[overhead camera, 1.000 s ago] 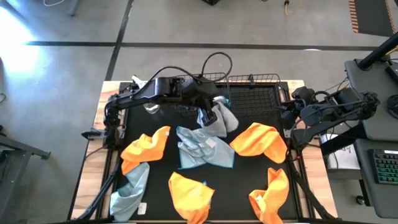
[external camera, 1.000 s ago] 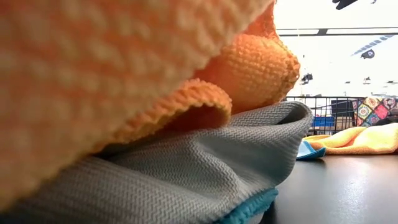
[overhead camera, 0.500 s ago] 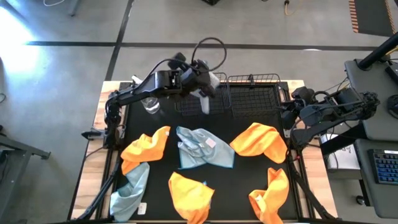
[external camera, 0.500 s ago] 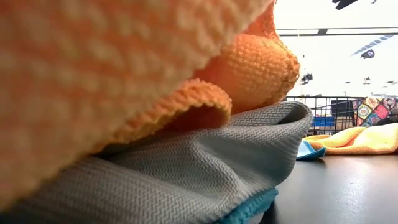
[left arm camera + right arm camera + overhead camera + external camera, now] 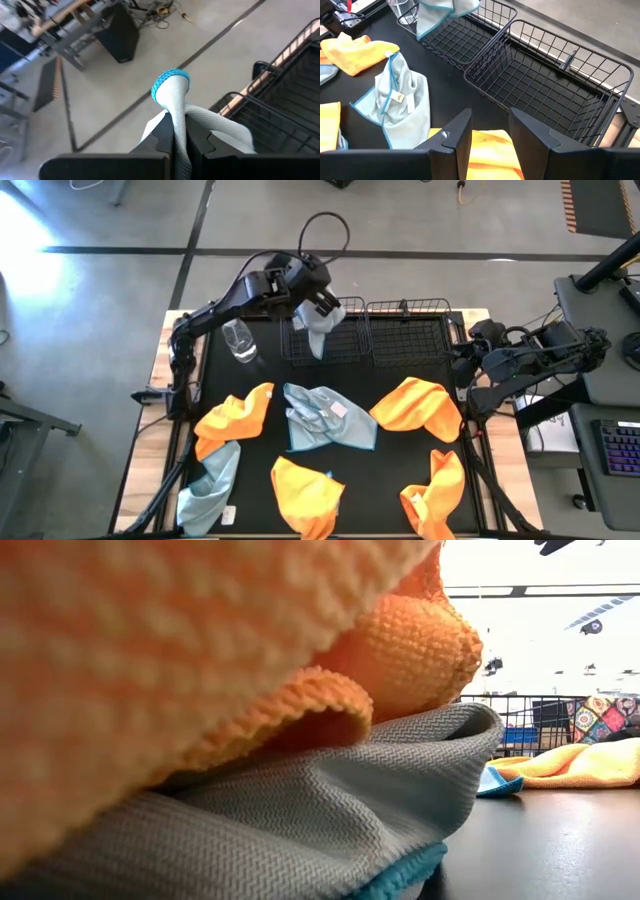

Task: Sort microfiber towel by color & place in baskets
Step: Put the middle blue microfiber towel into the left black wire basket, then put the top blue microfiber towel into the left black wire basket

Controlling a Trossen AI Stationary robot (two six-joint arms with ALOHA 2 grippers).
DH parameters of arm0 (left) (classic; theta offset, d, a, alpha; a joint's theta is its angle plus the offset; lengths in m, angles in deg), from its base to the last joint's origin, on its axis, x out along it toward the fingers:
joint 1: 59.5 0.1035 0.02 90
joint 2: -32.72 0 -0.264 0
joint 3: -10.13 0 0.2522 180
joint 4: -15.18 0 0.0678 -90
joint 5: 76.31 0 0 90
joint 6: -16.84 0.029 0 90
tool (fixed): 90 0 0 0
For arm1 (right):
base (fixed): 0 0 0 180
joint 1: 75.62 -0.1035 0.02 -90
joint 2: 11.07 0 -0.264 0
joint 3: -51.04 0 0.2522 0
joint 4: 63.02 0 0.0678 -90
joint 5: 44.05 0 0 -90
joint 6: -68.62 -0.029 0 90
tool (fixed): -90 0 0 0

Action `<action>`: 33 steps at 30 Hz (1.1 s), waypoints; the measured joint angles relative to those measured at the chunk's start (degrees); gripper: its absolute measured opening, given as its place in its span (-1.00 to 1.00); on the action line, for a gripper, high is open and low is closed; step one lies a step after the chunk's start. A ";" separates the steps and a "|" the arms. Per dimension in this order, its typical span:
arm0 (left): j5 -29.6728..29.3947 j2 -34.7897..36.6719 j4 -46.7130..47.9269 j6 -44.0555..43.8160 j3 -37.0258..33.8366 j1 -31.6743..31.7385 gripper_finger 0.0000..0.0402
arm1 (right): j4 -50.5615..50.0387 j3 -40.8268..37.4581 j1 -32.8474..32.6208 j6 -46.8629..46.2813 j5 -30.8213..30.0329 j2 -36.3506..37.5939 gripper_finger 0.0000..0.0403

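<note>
High view: the left gripper hung above the left basket at about 12 o'clock on the mat, pinching a pale blue-grey towel that dangled over the mesh. The right basket sat touching it on the 3 o'clock side. A clear bottle stood near the left basket toward 9 o'clock. Loose cloths lay on the black mat: a second blue-grey towel at centre, a third blue-grey towel at 8 o'clock, and orange towels at 9, 6, 3 and 5 o'clock. The right gripper waited at the 3 o'clock edge. Low view: an orange cloth lay over a grey one, both close against the lens, filling most of the view. Left wrist view: the fingers were pressed together on the held towel, its teal hem sticking up. Right wrist view: the right gripper's fingers stood spread, holding nothing, above an orange towel, both baskets ahead.
</note>
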 joint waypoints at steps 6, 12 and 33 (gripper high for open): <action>4.70 0.00 0.05 -0.92 -0.04 1.06 -1.00 | -0.02 0.00 0.00 0.05 0.02 0.00 -0.39; 13.27 -0.01 1.93 -0.51 -0.78 1.17 -0.89 | -0.04 0.00 -0.02 0.16 0.02 0.00 -0.39; 26.80 -1.60 12.73 -4.91 -1.22 1.20 -0.35 | -0.09 0.00 -0.01 0.18 0.02 0.00 -0.39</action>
